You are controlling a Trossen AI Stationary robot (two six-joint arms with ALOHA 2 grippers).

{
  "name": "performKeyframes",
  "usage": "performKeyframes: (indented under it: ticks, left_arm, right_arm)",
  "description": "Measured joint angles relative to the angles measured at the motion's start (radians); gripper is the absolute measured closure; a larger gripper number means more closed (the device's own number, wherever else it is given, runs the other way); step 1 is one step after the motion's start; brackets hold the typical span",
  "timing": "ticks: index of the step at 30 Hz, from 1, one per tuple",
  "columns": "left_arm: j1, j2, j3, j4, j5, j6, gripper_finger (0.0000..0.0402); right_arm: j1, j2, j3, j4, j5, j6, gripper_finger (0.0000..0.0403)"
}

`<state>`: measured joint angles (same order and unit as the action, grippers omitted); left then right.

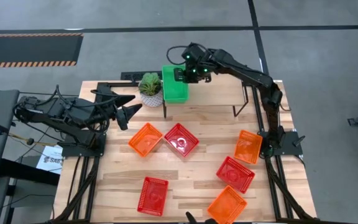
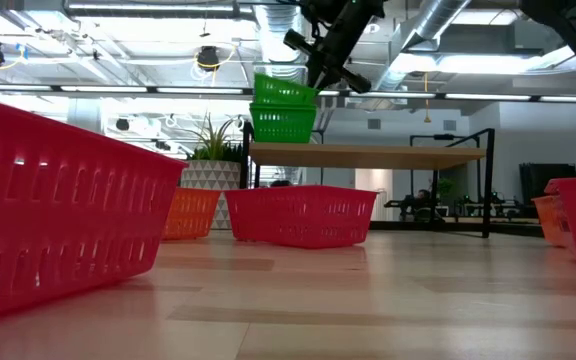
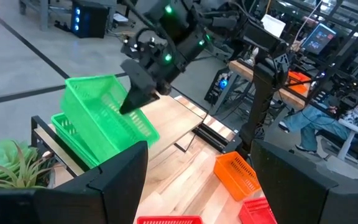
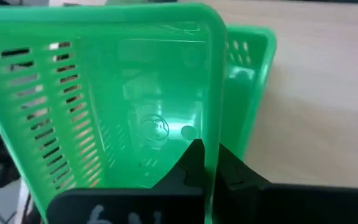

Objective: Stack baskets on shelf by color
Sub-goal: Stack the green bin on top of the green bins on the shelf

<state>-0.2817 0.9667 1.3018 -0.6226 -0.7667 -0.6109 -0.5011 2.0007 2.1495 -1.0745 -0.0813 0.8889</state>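
My right gripper point(image 1: 188, 73) is shut on a green basket point(image 1: 176, 84) over the left end of the wooden shelf point(image 1: 219, 93). The basket also shows in the low view point(image 2: 284, 90), tilted above another green basket point(image 2: 283, 123) that rests by its bottom on the shelf point(image 2: 368, 153). My left gripper point(image 1: 128, 109) is open and empty at the table's left, near the plant. Red and orange baskets stand on the tabletop: orange point(image 1: 145, 138), red point(image 1: 181, 139), orange point(image 1: 248, 146), red point(image 1: 235, 173), red point(image 1: 153, 195), orange point(image 1: 227, 204). My right gripper pinches the rim of the green basket's right-hand wall point(image 4: 214, 134), one finger inside the basket and one outside. The fingers slant down from the table's right. The basket is tilted over the lower green basket point(image 4: 253, 68); I cannot tell whether the two touch.
A potted plant point(image 1: 150, 88) stands just left of the shelf, between my left gripper and the green baskets. The middle and right of the shelf board point(image 1: 229, 93) are bare. A person sits beyond the table in the left wrist view point(image 3: 353, 121).
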Motion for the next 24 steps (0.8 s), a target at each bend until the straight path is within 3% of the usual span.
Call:
performKeyframes:
  ticks: [24]
  left_arm:
    - [0.000, 0.000, 0.000, 0.000, 0.001, 0.000, 0.0128]
  right_arm:
    - [-0.011, 0.003, 0.002, 0.009, 0.009, -0.008, 0.0315]
